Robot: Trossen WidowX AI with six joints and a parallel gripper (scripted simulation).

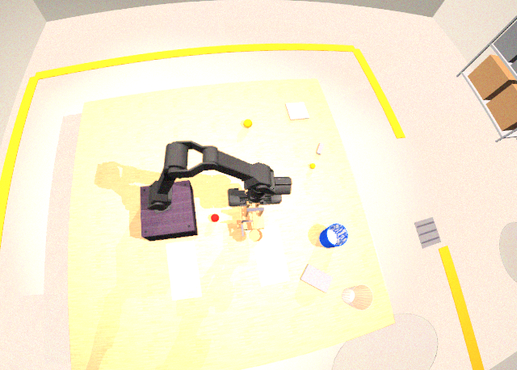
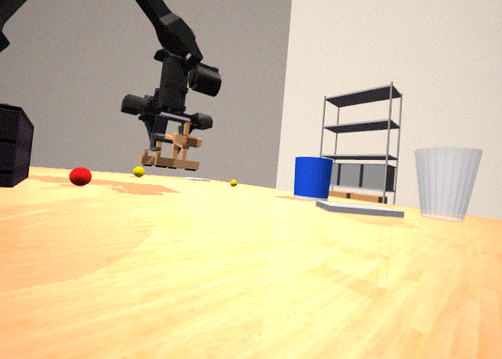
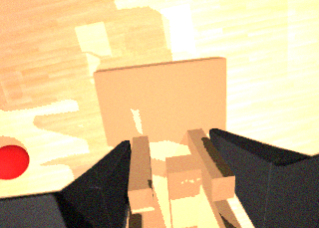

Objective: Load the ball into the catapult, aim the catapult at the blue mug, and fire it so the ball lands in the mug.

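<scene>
- A small red ball rests on the pale wooden surface, between the dark purple box under the arm and the catapult.
- The tan wooden catapult is off the surface, its base raised in the air.
- The jaws of the black robot arm point down and pinch the catapult's frame.
- A blue cylindrical mug stands upright, well apart from the catapult.
- Near the mug lies a flat grey slab.
- Beyond the slab is an upright, ribbed, translucent cup.
- Two yellow balls, one larger, one smaller, sit apart on the far side.
</scene>
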